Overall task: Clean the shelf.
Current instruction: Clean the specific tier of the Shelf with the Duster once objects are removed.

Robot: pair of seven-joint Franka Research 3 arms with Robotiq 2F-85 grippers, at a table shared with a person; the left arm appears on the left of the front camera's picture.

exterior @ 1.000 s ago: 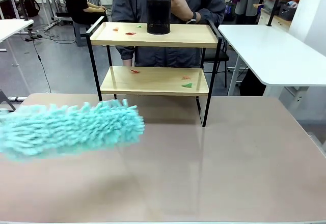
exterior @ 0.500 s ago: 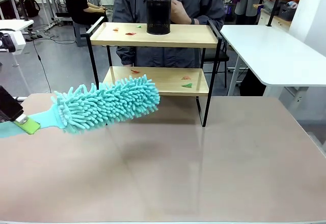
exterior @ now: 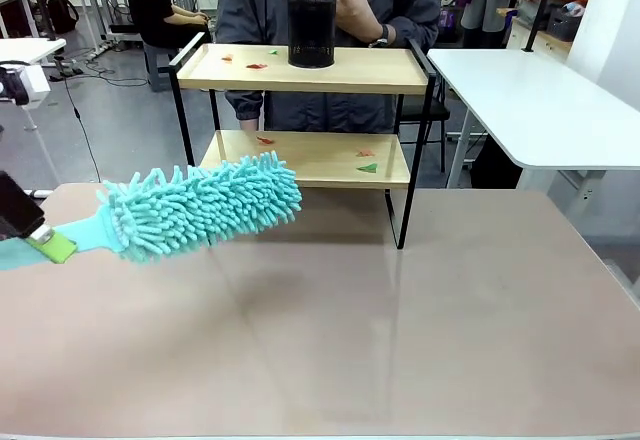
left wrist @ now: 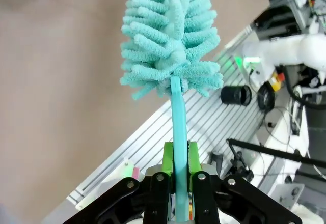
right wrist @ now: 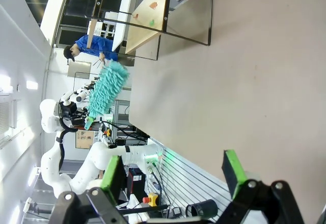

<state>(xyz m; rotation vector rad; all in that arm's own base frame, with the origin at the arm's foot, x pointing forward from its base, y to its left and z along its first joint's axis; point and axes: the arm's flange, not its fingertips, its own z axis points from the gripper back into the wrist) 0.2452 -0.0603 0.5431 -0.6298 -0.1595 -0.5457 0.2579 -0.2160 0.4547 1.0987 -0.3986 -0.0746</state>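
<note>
high over the table (exterior: 420,340), left pincer (left wrist: 181,162) clamps duster (exterior: 205,205) pointed toward shelf (exterior: 310,158).

The teal duster (exterior: 205,207) has swung across above the tabletop (exterior: 450,310) toward the shelf (exterior: 320,160) lower board — then eased back slightly; the left end effector (exterior: 50,245) came into view.

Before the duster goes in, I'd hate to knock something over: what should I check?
1. Duster held: ok, left gripper shut on its handle.
2. Top board of the shelf free: not ok, a black cup stands on it.
3. Person's hand clear of the boards: ok, held up behind the cup.
4. Boards clean: not ok, coloured scraps lie on both.
5. Right gripper out of the way: ok, open, far from the shelf.
</note>
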